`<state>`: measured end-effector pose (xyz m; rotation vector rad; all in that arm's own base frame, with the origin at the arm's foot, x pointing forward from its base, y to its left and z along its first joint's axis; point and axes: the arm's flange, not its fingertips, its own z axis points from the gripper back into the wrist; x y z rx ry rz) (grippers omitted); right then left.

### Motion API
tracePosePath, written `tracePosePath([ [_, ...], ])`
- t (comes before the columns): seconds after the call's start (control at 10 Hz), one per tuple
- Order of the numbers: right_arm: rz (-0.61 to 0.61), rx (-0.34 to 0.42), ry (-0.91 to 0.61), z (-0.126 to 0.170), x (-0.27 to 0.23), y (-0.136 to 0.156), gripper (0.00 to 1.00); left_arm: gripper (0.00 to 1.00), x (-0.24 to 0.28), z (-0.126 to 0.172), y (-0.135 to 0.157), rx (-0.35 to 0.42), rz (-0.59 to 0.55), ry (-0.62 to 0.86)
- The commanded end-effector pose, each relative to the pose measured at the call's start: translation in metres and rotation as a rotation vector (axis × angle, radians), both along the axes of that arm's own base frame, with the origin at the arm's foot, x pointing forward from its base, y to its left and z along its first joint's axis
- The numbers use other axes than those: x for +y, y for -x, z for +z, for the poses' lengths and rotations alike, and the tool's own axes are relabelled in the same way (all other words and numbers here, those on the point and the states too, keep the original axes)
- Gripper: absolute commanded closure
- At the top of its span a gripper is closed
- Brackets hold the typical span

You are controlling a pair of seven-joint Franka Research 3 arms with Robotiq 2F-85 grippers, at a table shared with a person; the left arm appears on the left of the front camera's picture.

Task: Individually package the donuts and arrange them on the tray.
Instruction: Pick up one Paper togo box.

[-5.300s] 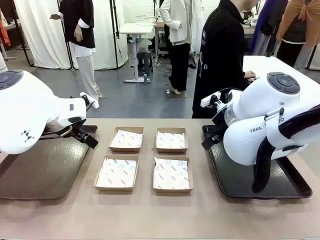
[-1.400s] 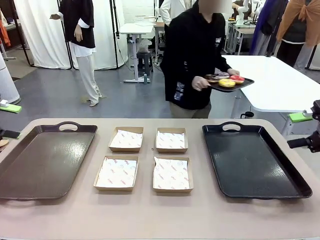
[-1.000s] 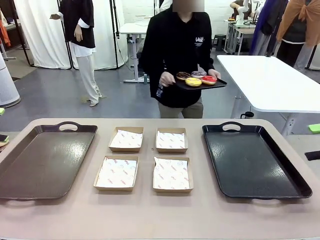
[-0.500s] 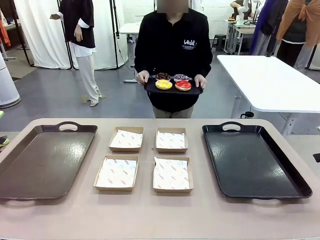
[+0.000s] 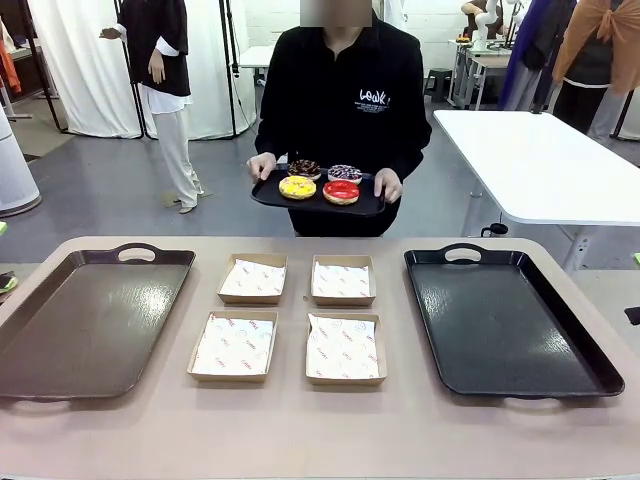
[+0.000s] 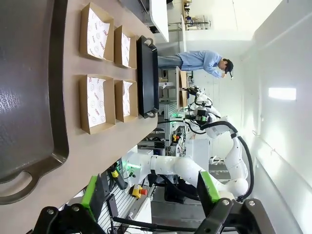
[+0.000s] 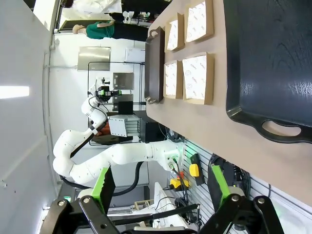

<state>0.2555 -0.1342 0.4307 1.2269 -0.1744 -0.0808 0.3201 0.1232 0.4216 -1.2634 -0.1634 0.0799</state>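
Donuts (image 5: pixel 320 181), 4 on a small black tray (image 5: pixel 318 207) the person (image 5: pixel 340 100) held at 12 o'clock, seemed meant for the 4 lined boxes (image 5: pixel 233 346) mid-table, hence left gripper (image 6: pixel 152 191) and right gripper (image 7: pixel 161 187) hung open, empty.

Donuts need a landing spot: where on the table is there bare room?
Both big trays are bare: the brown tray left of the boxes, the black tray right of them. A bare table strip runs along the near edge. The middle is crowded: four boxes, narrow gaps.
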Motion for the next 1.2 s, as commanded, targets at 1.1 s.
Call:
tracePosePath([
  [1.1,-0.010,0.001,-0.011,-0.0023,0.0009,0.0004,0.00,0.00,0.0009,0.0009,-0.0002,-0.010,0.002,0.016],
])
